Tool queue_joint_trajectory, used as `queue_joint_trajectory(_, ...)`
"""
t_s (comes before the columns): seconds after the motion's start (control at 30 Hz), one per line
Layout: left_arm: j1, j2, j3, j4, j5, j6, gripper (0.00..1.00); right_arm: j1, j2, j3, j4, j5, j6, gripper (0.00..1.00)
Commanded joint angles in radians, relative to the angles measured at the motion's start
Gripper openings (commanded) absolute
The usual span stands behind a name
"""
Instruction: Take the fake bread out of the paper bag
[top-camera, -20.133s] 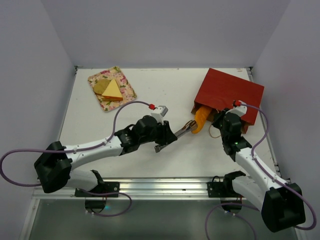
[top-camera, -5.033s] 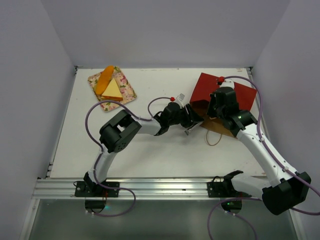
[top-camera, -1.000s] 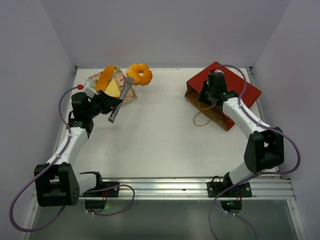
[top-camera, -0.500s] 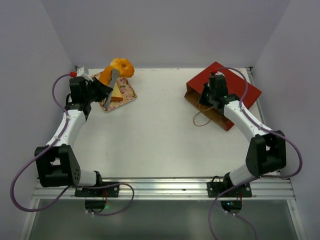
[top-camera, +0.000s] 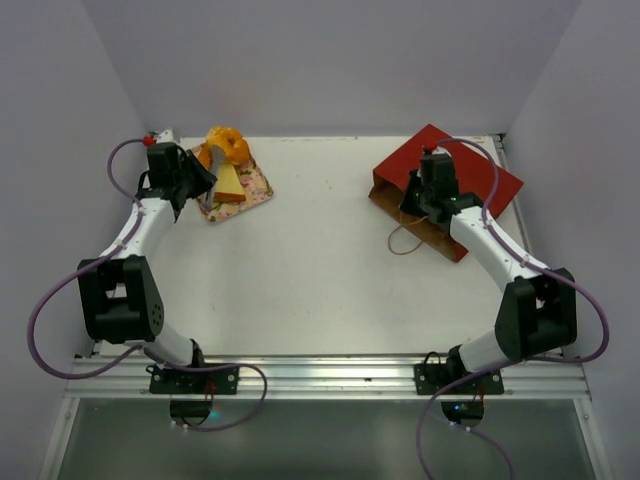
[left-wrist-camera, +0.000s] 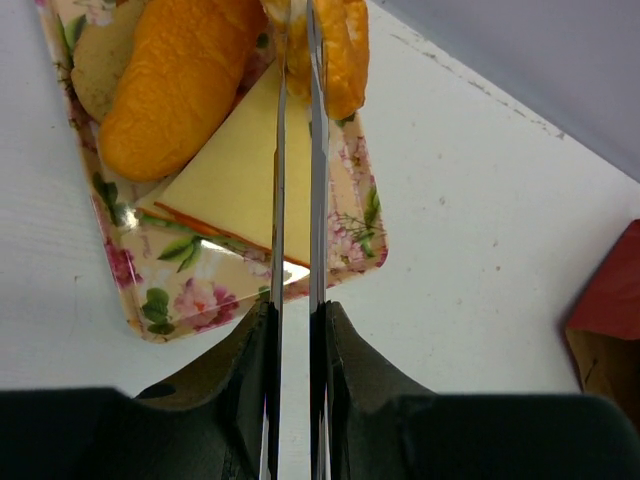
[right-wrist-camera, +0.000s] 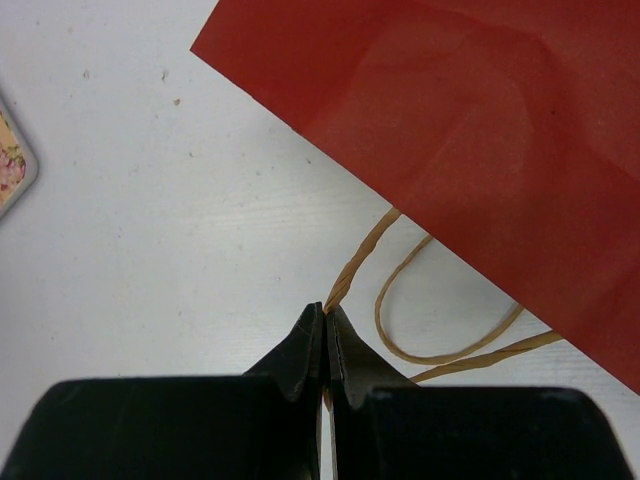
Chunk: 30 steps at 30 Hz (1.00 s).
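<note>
My left gripper (left-wrist-camera: 296, 30) is shut on silver tongs that pinch a ring doughnut (left-wrist-camera: 345, 50), a piece of the fake bread, and holds it over the far part of the floral tray (left-wrist-camera: 150, 315). On the tray lie an orange bun (left-wrist-camera: 180, 90), a yellow sandwich wedge (left-wrist-camera: 235, 180) and a tan roll (left-wrist-camera: 95, 75). The dark-red paper bag (top-camera: 455, 185) lies flat at the back right. My right gripper (right-wrist-camera: 328, 312) is shut on one of its cord handles (right-wrist-camera: 365, 255) just off the bag's edge. The bag's inside is hidden.
A second cord loop (right-wrist-camera: 440, 340) lies on the white table (top-camera: 320, 260) beside the held one. The tray (top-camera: 252, 187) sits at the back left near the wall. Grey walls close in the left, back and right sides.
My left arm has swung left and back, carrying the doughnut from right of the tray to above it. The right arm and the bag have shifted and turned a little.
</note>
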Motion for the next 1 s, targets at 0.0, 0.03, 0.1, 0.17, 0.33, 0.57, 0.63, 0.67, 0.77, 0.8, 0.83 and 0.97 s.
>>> queue_joint_trajectory(0.0,0.009,0.015,0.055,0.016,-0.040,0.041,0.12,-0.004,-0.033,-0.009,0.012,-0.013,-0.013,0.00)
queue_joint_trajectory(0.03,0.009,0.015,0.054,0.016,-0.042,0.043,0.12,-0.004,-0.032,-0.013,0.013,-0.013,-0.013,0.00)
queue_joint_trajectory(0.1,0.009,0.020,0.051,0.016,-0.048,0.047,0.12,-0.005,-0.029,-0.016,0.018,-0.013,-0.014,0.00)
queue_joint_trajectory(0.17,0.008,0.024,0.052,0.016,-0.054,0.054,0.16,-0.004,-0.027,-0.022,0.021,-0.010,-0.016,0.00)
queue_joint_trajectory(0.33,0.008,0.012,0.052,0.005,-0.077,0.063,0.30,-0.004,-0.026,-0.032,0.029,-0.010,-0.013,0.00)
queue_joint_trajectory(0.57,0.006,-0.020,0.049,-0.008,-0.089,0.069,0.40,-0.004,-0.020,-0.031,0.035,-0.020,-0.008,0.00)
queue_joint_trajectory(0.63,0.006,-0.028,0.051,-0.014,-0.091,0.070,0.41,-0.004,-0.020,-0.031,0.038,-0.022,-0.007,0.00)
queue_joint_trajectory(0.67,0.006,-0.031,0.048,-0.017,-0.091,0.070,0.41,-0.004,-0.020,-0.031,0.036,-0.023,-0.007,0.00)
queue_joint_trajectory(0.77,0.006,-0.046,0.037,-0.022,-0.097,0.074,0.42,-0.004,-0.023,-0.031,0.036,-0.023,-0.007,0.00)
queue_joint_trajectory(0.8,0.006,-0.057,0.032,-0.022,-0.100,0.074,0.43,-0.004,-0.024,-0.029,0.035,-0.023,-0.007,0.00)
queue_joint_trajectory(0.83,0.006,-0.063,0.028,-0.024,-0.101,0.077,0.43,-0.004,-0.026,-0.029,0.033,-0.023,-0.008,0.00)
queue_joint_trajectory(0.97,0.008,-0.100,-0.003,-0.022,-0.101,0.077,0.43,-0.004,-0.032,-0.028,0.029,-0.019,-0.011,0.00)
